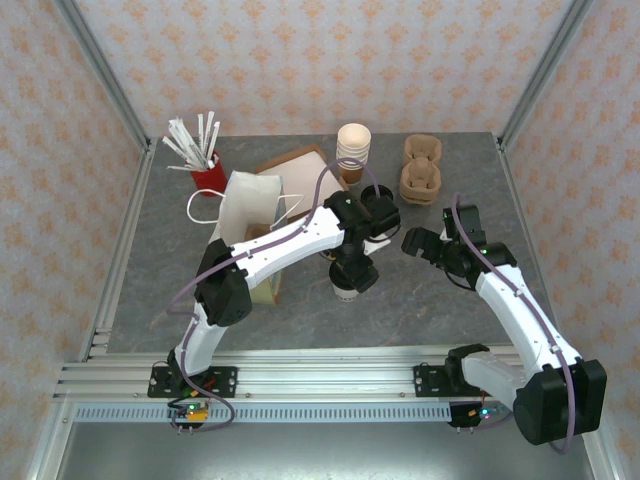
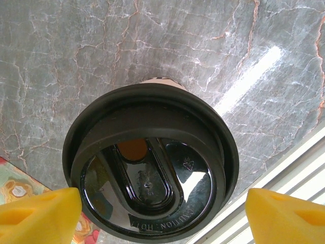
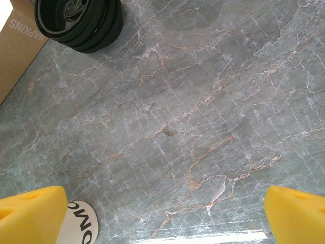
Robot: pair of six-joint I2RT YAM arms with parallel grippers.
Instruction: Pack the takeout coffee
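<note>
Two pincers stand open: the left pincer [image 2: 162, 216] hangs straight above the takeout coffee [image 1: 345, 291], which stands upright in the middle of the counter [image 2: 76, 51], its lid [image 2: 147, 173] between the spread fingertips [image 2: 40, 213] with gaps either side; the right pincer [image 3: 162, 216] hovers over the counter, just right.

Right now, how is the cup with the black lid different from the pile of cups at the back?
The takeout coffee wears a black lid; the stack of cups is open on top. The coffee is one cup; the stack is several nested. The coffee sits mid-table under the left gripper; the stack stands at the back. Both stand upright.
</note>
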